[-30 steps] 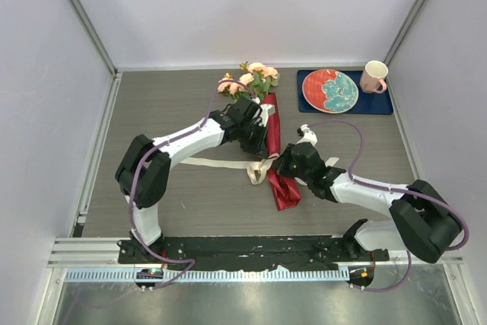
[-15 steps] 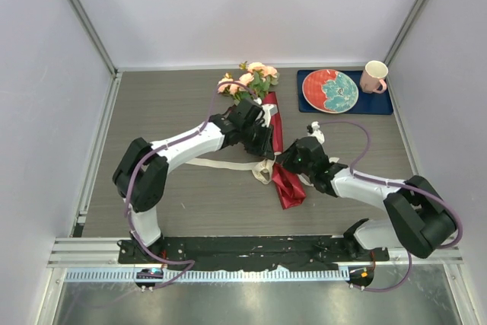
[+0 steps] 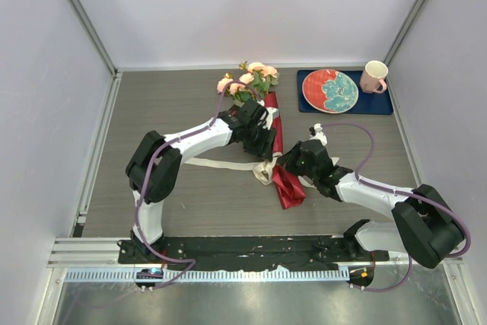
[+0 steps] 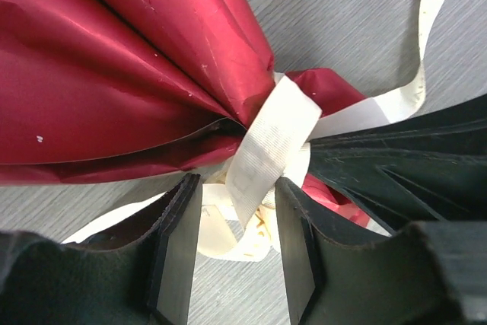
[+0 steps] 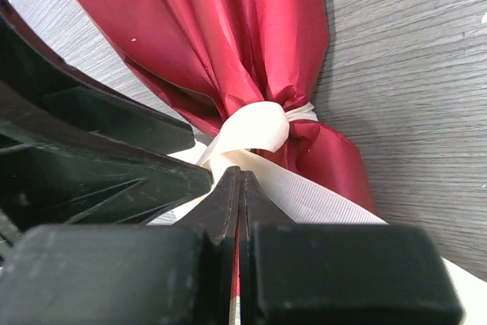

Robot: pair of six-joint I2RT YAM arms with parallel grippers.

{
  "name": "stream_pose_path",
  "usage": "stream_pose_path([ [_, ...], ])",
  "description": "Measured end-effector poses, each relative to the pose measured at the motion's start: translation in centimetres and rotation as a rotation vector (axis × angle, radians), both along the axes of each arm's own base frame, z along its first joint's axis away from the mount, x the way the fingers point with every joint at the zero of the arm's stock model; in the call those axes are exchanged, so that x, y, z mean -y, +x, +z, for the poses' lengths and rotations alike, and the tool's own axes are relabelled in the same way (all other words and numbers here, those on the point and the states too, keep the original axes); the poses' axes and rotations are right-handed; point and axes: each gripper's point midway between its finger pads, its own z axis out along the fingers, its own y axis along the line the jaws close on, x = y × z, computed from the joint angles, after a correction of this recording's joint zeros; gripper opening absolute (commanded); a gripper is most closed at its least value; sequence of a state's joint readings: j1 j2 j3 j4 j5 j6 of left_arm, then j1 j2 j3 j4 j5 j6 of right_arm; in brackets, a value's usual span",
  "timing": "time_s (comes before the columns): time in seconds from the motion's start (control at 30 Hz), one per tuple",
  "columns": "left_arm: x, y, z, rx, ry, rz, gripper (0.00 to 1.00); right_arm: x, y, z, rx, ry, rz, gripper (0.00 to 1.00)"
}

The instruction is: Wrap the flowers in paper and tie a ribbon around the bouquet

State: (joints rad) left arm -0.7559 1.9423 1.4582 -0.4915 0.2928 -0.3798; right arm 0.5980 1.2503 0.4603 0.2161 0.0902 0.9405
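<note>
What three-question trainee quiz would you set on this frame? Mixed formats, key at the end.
1. True or false: the right end effector has its jaws shut.
2. The ribbon is looped tightly around: A) the paper; B) a vase; C) a box.
3. Fill in: the plate sits on a dark ___ mat.

Key: 1 true; 2 A; 3 blue.
</note>
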Motion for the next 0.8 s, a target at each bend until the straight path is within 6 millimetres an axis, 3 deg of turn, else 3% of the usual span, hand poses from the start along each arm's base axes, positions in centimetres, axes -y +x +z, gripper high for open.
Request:
stream_pose_path([
  [0.13, -0.2, 0.1, -1.0, -0.008, 0.031, -0.016, 0.37, -0.1, -0.1, 0.0, -0.002, 0.003, 0.005, 0.00],
  [0.2, -0.2, 0.1, -1.3, -0.011, 0.037, -0.020, 0.27, -0.1, -0.1, -0.1, -0.004, 0.002, 0.005, 0.00],
  [0.23, -0.1, 0.1, -1.3, -0.011, 0.039, -0.022, 0.17, -0.1, -0.1, -0.2, -0.006, 0.001, 0.006, 0.00],
  [0.3, -0.1, 0.2, -1.3, -0.008, 0.039, -0.025, 0.10, -0.1, -0.1, -0.4, -0.012, -0.003, 0.006, 0.00],
  [0.53, 0.2, 0.2, -0.5, 0.006, 0.020, -0.018, 0.03, -0.3, 0.1, -0.9, -0.023, -0.001, 0.001, 0.00],
  [0.8, 1.7, -0.2, 3.4, 0.056, -0.087, 0.002, 0.00, -0.8, 1.1, -1.0, -0.058, 0.033, -0.037, 0.00],
])
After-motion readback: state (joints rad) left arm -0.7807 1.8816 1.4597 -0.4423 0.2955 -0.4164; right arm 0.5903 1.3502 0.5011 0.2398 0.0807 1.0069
